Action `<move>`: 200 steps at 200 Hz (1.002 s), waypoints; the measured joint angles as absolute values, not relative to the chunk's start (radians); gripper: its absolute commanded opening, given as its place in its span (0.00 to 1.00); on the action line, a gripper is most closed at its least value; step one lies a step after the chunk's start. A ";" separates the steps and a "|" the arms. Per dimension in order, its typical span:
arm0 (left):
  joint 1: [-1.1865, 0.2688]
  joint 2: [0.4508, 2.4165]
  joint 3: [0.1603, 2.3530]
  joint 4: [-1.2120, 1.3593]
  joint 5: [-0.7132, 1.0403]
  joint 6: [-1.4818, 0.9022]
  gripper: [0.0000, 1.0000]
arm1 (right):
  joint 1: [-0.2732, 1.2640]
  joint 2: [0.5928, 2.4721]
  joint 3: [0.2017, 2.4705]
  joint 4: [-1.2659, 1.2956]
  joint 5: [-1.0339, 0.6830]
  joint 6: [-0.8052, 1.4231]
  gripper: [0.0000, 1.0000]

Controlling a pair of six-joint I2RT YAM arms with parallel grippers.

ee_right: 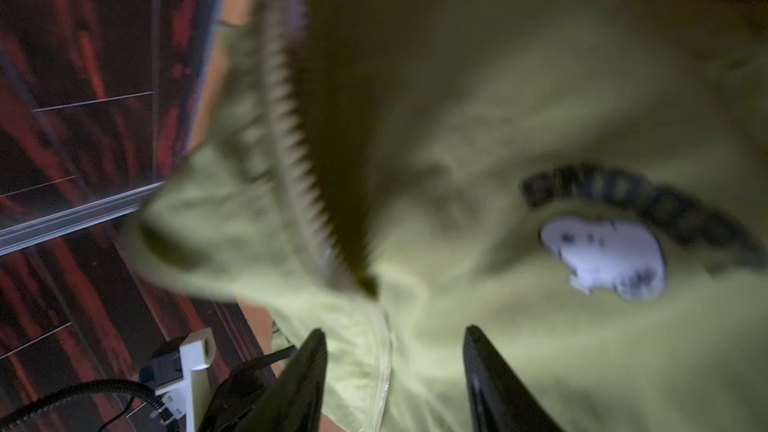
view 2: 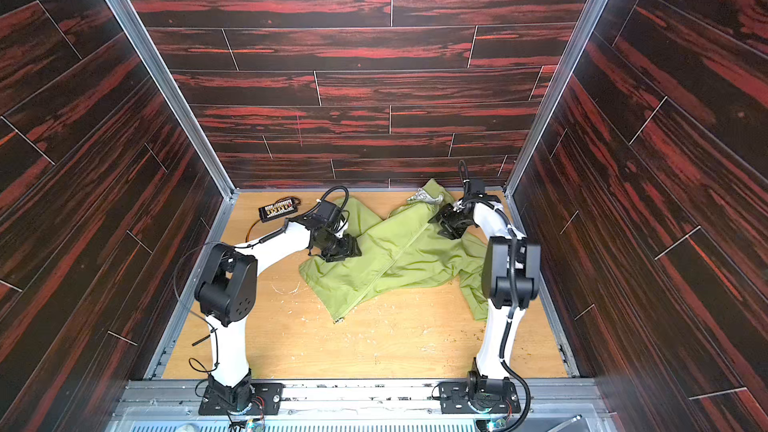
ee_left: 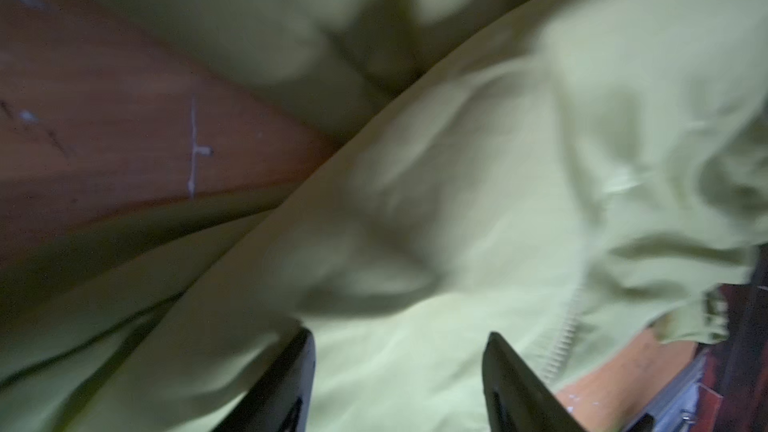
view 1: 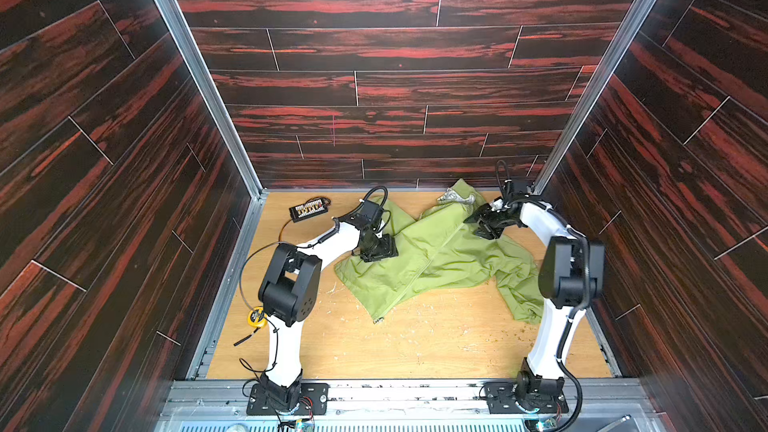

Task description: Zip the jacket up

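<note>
left hand [ee_left: 400, 332], right hand [ee_right: 395, 329] open over jacket [view 1: 449, 251]; dog print [ee_right: 602, 259] only in wrist view

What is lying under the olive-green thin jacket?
Around the olive-green thin jacket the light wooden tabletop shows. Whatever else lies beneath is covered by fabric and cannot be seen.

The only writing in sight is an arch of dark block letters [ee_right: 590, 189] printed on the olive-green thin fabric jacket [ee_right: 498, 118], curving round a white cartoon patch [ee_right: 604, 257], and it is blurred but begins SNOO.
</note>
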State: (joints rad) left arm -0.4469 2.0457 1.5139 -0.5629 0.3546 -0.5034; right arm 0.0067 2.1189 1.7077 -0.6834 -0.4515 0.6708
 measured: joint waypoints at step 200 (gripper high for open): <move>-0.322 1.957 1.351 -0.496 0.405 -0.564 0.66 | 0.186 2.630 2.481 -0.818 -0.677 0.722 0.62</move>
